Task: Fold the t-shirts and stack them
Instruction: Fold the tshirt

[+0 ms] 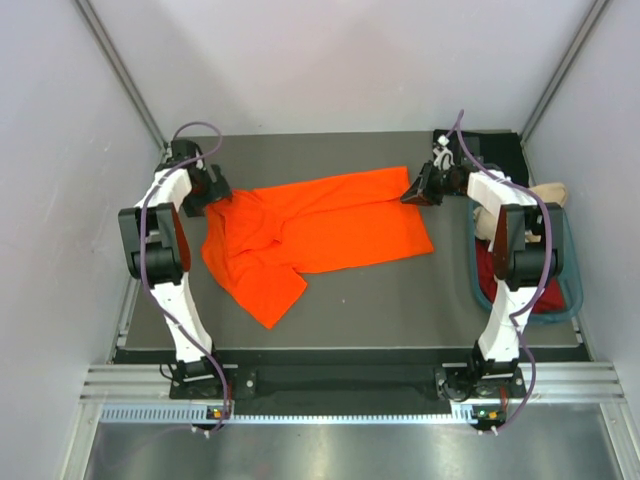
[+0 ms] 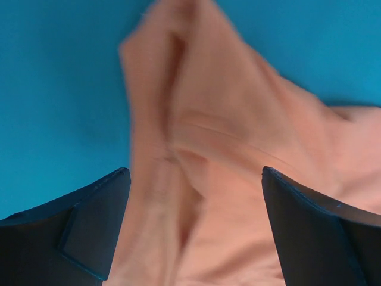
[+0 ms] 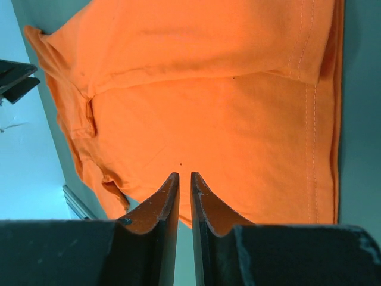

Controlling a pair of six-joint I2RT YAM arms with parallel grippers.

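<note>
T-shirt (image 1: 330, 225) on table (image 1: 400, 300), centre-left — tub (image 1: 530, 319) at right edge

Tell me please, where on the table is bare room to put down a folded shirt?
The widest bare patch is the near strip of table, between the orange t-shirt and the arm bases. A narrow strip lies behind the shirt. The right side is crowded: teal tub, right arm.

Top view: bright, even light from above. The orange t-shirt (image 1: 320, 225) looks saturated, shadows on the table (image 1: 380, 300) are soft and faint, and glare streaks the metal strip (image 1: 330, 445) along the bottom edge. Left wrist view: heavily blurred, with the shirt washed to pale peach and the table tinted teal. Right wrist view: stitching is sharp, the near fingers (image 3: 149, 220) are dark, and the left edge is overexposed.
</note>
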